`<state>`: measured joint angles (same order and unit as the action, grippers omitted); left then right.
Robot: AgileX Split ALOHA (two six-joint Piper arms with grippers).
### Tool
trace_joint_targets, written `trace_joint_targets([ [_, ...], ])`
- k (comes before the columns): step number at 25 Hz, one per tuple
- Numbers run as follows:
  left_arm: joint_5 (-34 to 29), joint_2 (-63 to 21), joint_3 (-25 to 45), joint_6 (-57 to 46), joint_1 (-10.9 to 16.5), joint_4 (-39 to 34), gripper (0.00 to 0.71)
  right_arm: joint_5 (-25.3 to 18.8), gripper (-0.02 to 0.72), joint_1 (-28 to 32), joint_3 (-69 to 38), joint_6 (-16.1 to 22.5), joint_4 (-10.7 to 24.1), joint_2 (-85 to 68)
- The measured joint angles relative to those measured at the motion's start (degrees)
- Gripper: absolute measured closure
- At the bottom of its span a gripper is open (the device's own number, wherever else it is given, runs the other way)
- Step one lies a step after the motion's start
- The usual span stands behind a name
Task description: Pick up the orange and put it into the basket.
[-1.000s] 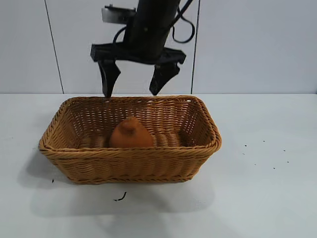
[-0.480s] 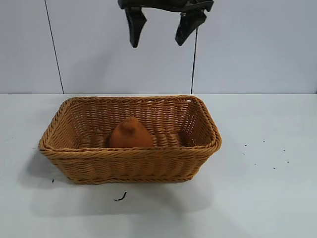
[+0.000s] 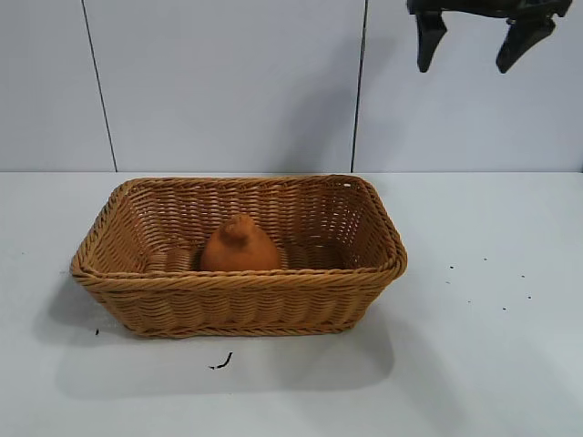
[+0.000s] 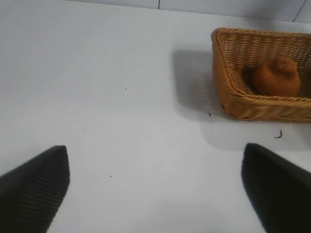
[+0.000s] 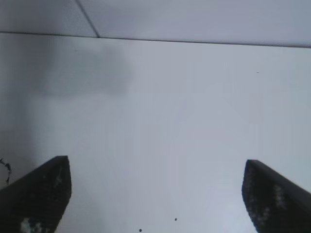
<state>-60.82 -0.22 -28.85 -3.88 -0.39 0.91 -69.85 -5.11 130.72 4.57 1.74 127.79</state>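
Note:
The dull-orange lumpy orange (image 3: 240, 246) sits upright inside the tan wicker basket (image 3: 237, 280), left of its middle. My right gripper (image 3: 465, 66) hangs high at the upper right, well above and to the right of the basket, open and empty. In the right wrist view it (image 5: 154, 162) is over bare white table. My left gripper (image 4: 155, 148) is open and empty, out of the exterior view. It is over bare table some way from the basket (image 4: 217, 58), and the orange (image 4: 276, 76) shows inside from there.
The basket stands on a white table (image 3: 492, 346) in front of a grey panelled wall. A small dark squiggle (image 3: 222, 362) lies in front of the basket. Small dark specks (image 3: 451, 269) dot the table to its right.
My right gripper has risen from just above the basket's back rim and moved up and to the right, staying open. The orange and basket have not moved.

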Motion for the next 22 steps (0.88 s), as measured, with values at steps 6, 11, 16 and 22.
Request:
trace_joint_targets([
  [6, 0.0, 0.0, 0.0, 0.0, 0.0, 0.0, 0.018, 0.0, 0.013, 4.49, 0.0, -0.48, -1.74, 0.0],
  [11, 0.0, 0.0, 0.0, 0.0, 0.0, 0.0, 0.018, 0.0, 0.013, 4.91, 0.0, -1.06, -2.94, -0.81],
  [16, 0.0, 0.0, 0.0, 0.0, 0.0, 0.0, 0.018, 0.06, 0.011, 4.91, -5.18, -1.99, -3.05, -4.49],
  [22, 0.0, 0.0, 0.0, 0.0, 0.0, 0.0, 0.018, 0.17, 0.009, 4.43, -21.98, -5.36, -3.8, -13.49],
])
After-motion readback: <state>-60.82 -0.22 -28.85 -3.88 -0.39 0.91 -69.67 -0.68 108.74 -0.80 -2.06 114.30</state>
